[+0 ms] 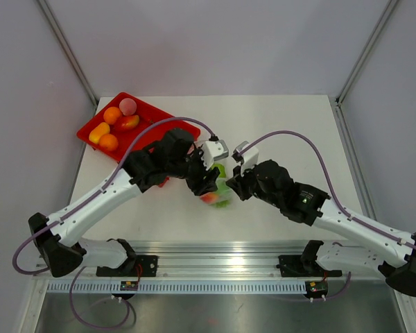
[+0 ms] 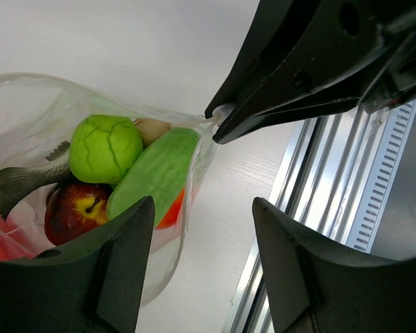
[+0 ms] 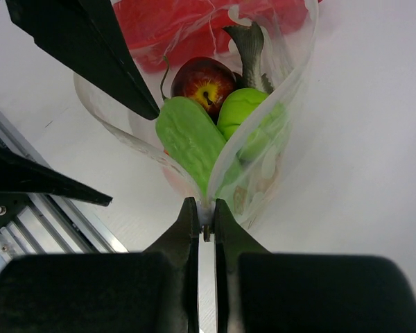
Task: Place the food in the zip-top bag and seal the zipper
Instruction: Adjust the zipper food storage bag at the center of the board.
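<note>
The clear zip-top bag point(image 1: 220, 195) stands between both grippers at the table's middle. It holds a long green vegetable point(image 3: 189, 141), a round green one point(image 3: 241, 111), a red apple point(image 3: 202, 83) and a grey fish point(image 3: 248, 43). My right gripper point(image 3: 206, 216) is shut on the bag's mouth edge at one end, where the zipper strip point(image 3: 229, 149) runs. My left gripper point(image 2: 202, 267) is open beside the bag point(image 2: 184, 208), with the mouth edge close to its left finger point(image 2: 114, 274). More food, orange point(image 1: 112, 114), yellow-orange point(image 1: 99, 132) and pink point(image 1: 127, 105), lies in the red tray.
The red tray point(image 1: 154, 112) sits at the far left, partly under my left arm. The metal rail point(image 1: 215, 253) runs along the near edge. Frame posts stand at the back corners.
</note>
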